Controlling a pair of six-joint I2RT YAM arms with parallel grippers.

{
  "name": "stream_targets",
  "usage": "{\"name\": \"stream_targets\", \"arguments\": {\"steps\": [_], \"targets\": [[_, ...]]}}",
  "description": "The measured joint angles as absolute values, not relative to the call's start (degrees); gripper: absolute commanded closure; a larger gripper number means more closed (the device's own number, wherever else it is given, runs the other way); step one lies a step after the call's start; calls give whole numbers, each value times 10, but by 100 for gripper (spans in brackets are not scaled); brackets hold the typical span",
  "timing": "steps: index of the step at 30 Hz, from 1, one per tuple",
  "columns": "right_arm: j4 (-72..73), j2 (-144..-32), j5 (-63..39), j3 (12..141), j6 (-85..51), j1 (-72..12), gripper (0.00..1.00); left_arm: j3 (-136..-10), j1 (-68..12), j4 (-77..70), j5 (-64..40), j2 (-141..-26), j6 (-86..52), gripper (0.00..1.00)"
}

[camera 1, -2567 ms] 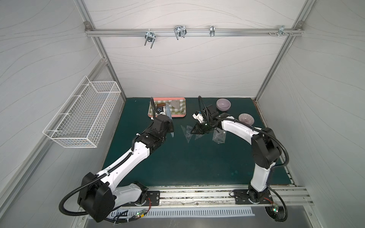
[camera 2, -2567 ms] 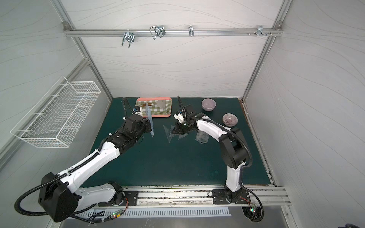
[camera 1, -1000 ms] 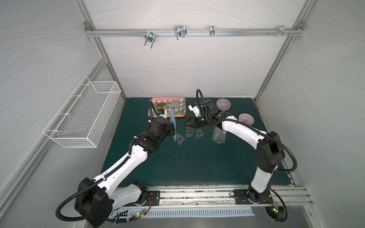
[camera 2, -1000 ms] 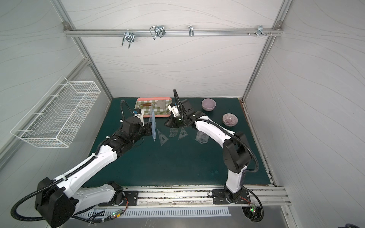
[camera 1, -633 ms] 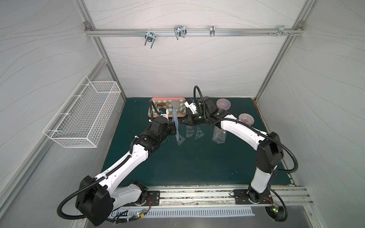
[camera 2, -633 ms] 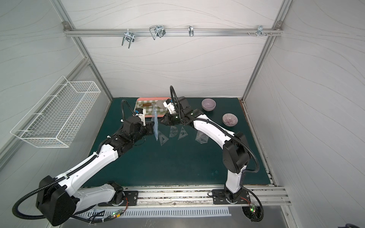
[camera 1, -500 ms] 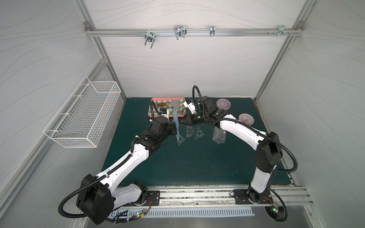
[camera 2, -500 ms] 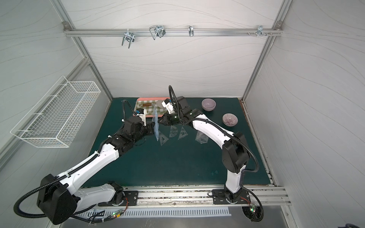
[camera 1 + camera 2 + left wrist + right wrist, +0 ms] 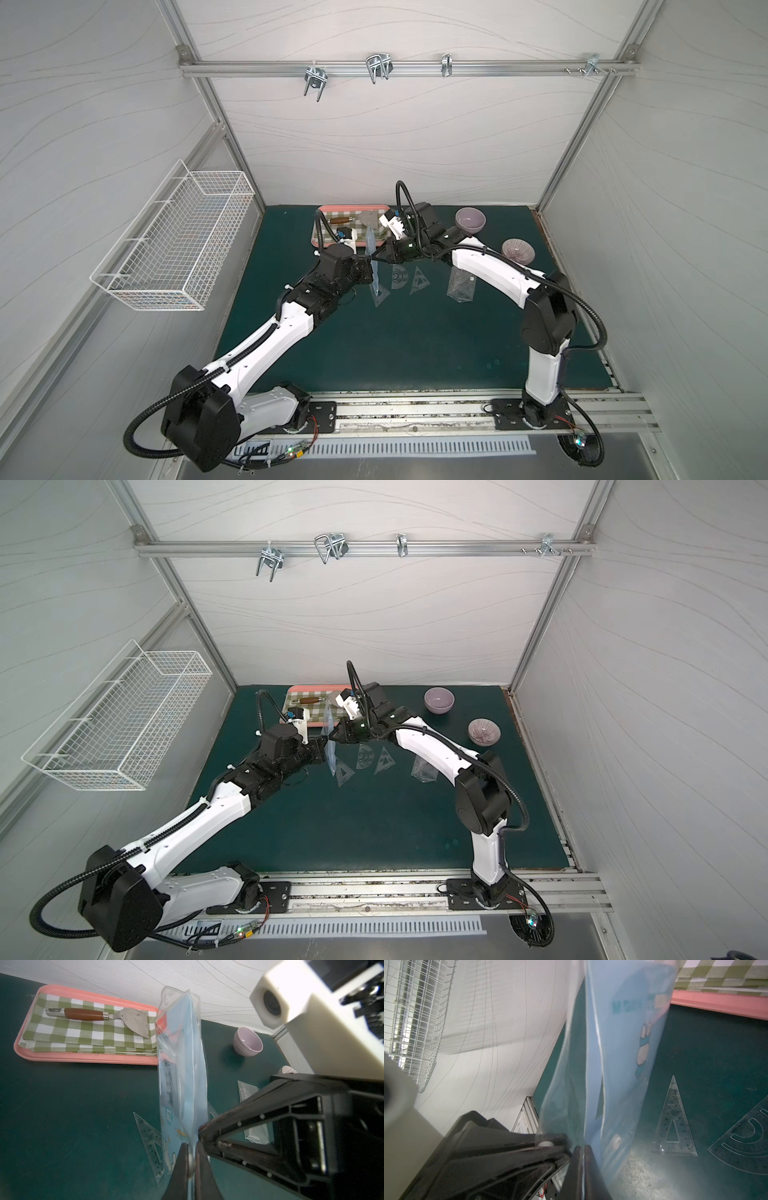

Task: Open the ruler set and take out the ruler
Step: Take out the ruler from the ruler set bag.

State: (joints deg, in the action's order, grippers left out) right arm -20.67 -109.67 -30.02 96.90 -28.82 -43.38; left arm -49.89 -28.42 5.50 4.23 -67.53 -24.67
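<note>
The ruler set (image 9: 372,249) (image 9: 328,729) is a blue see-through pouch with cartoon prints, held on edge above the green mat. A straight ruler (image 9: 169,1084) with printed scale shows inside the pouch (image 9: 182,1059). My left gripper (image 9: 192,1159) (image 9: 369,267) is shut on one edge of it. Facing it from the other side, my right gripper (image 9: 583,1159) (image 9: 379,259) is shut on a thin film edge of the pouch (image 9: 623,1053). The two grippers nearly touch.
On the mat lie two clear set squares (image 9: 380,296) (image 9: 419,281), a protractor (image 9: 400,277) and a clear bag (image 9: 461,286). A pink tray (image 9: 353,206) with checked cloth and spatula (image 9: 97,1015) sits behind. Two bowls (image 9: 470,219) (image 9: 518,251) stand at the right, and a wire basket (image 9: 174,245) hangs left.
My right gripper has swung left from above the set squares to the pouch and closed on its edge. The left gripper has kept hold of the pouch, shifting only slightly.
</note>
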Motion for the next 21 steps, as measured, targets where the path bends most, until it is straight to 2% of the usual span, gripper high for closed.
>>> {"name": "stream_targets", "arguments": {"steps": [13, 17, 21], "targets": [[-271, -1116, -234, 1010, -257, -444, 90, -499, -284, 37, 14, -672, -252, 100], [-285, -1128, -221, 1020, -249, -453, 84, -499, -284, 28, -1, -672, -255, 100], [-292, -1134, -212, 1021, -244, -458, 72, -499, -284, 22, -12, -672, -258, 100]]}}
